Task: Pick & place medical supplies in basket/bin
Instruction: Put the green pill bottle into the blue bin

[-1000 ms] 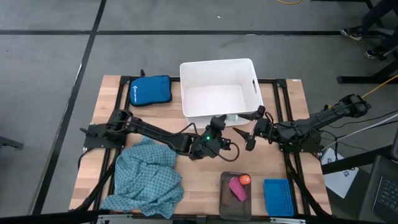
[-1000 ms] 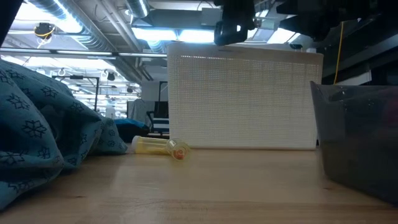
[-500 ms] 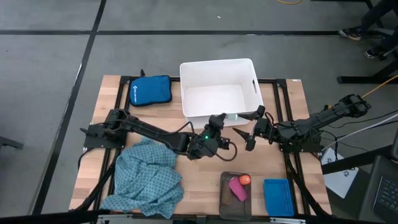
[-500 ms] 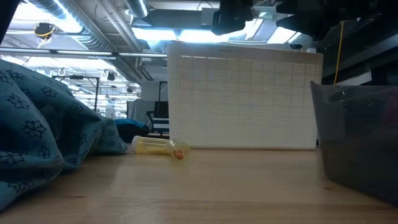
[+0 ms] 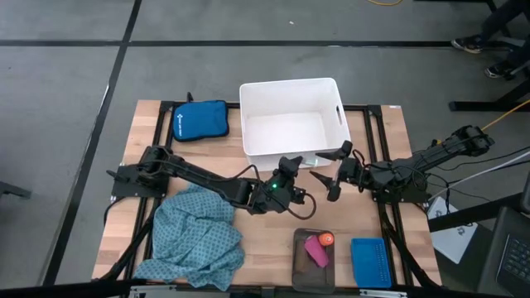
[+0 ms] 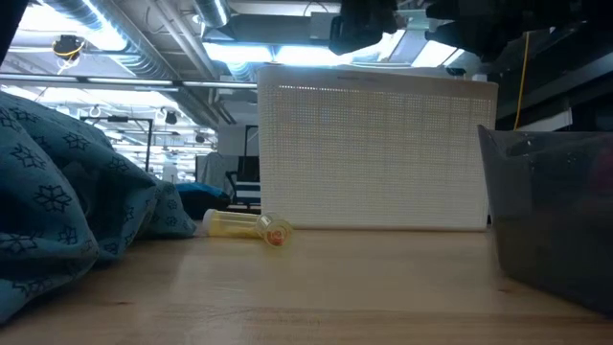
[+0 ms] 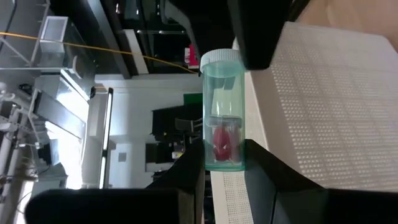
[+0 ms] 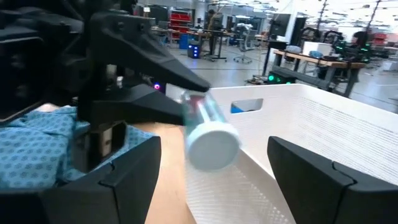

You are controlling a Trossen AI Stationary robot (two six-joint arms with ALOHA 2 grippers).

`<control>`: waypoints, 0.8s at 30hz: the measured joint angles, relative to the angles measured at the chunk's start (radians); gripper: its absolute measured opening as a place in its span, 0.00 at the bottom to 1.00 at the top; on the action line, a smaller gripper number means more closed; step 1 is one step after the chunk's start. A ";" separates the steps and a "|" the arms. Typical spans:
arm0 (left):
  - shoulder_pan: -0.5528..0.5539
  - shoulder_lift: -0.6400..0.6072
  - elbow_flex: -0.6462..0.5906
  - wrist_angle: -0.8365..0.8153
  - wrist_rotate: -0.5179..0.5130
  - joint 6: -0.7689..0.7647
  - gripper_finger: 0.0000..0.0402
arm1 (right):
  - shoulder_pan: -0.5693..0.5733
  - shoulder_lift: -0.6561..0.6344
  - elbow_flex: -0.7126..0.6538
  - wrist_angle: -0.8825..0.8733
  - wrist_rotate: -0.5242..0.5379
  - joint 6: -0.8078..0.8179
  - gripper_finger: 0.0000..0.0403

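White tub (image 5: 290, 124) empty; left claw (image 7: 225, 163) clamps clear vial (image 7: 222, 112) beside it, right claw (image 5: 331, 175) open.

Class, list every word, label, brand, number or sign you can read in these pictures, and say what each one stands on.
No text can be read.
Blue zip pouch: white logo, too small to read.
Clear vial in the left gripper: red contents, no readable label.
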 joint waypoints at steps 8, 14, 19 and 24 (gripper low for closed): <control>0.000 0.000 0.000 -0.001 0.020 -0.011 0.17 | 0.000 0.000 0.000 0.000 -0.014 0.000 0.64; 0.000 0.000 0.000 -0.001 0.020 -0.011 0.17 | 0.000 0.000 0.000 0.000 -0.014 0.000 0.49; 0.000 0.000 0.000 -0.001 0.019 -0.011 0.17 | 0.000 0.000 0.000 0.000 -0.013 0.000 0.39; 0.000 0.001 0.000 -0.001 0.017 -0.015 0.17 | 0.000 0.000 0.000 0.000 -0.013 -0.001 0.31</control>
